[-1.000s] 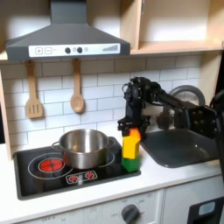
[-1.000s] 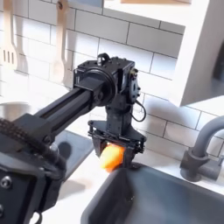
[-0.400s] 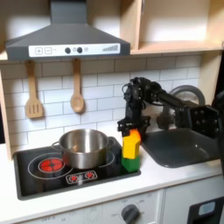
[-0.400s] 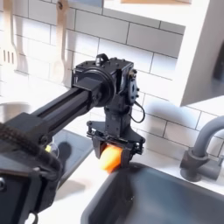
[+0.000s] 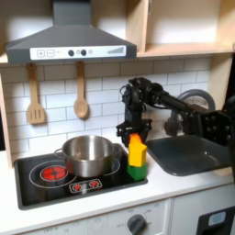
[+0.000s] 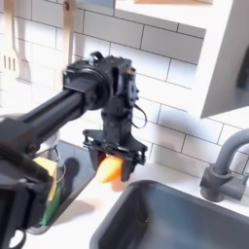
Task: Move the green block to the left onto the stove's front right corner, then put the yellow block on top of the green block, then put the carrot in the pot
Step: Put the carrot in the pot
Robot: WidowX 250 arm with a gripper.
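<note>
First exterior view: the yellow block [image 5: 137, 148] is seen stacked on the green block [image 5: 136, 170] at the stove [image 5: 37, 174] corner, while the carrot [image 6: 110, 170] is held in the jaws, not yet over the pot [image 5: 87, 154].

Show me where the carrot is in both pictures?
First exterior view: the carrot is a bit right of centre, in the claw, just above the yellow block.
Second exterior view: the carrot hangs low in the middle, gripped by the claw.
Shared landmark: the yellow block.
</note>
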